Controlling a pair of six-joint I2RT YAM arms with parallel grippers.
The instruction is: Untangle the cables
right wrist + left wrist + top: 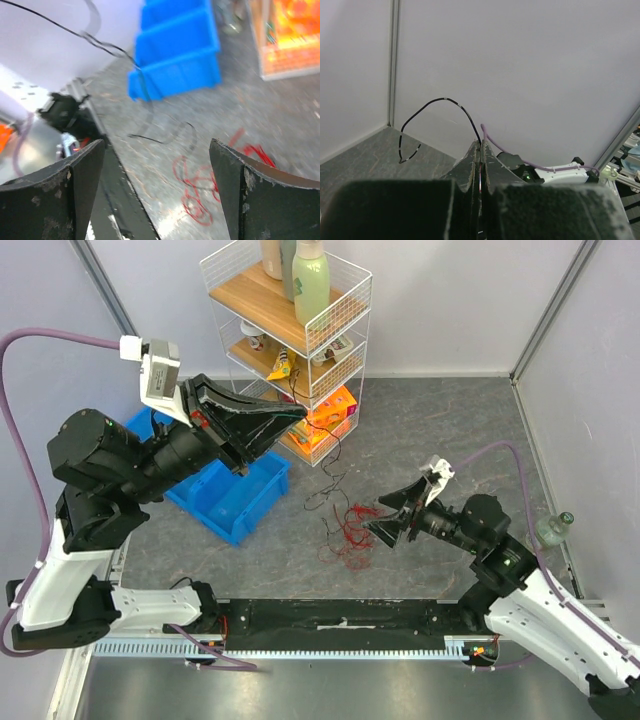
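A tangle of thin red wires (350, 530) lies on the grey floor mat in the middle. A thin black wire (333, 455) rises from it to my left gripper (300, 412), which is raised and shut on the wire. In the left wrist view the jaws (481, 146) are pressed together and the black wire (427, 105) arcs out from their tips. My right gripper (385, 517) is open just right of the red wires. In the right wrist view it (156, 145) is wide open above the red loops (200, 185) and a black strand (165, 137), holding nothing.
A blue bin (235, 495) sits left of the wires, also in the right wrist view (175, 55). A white wire shelf (300, 340) with bottles and an orange box (325, 420) stands behind. A small bottle (555, 530) stands at the right wall. A black rail (340, 620) runs along the near edge.
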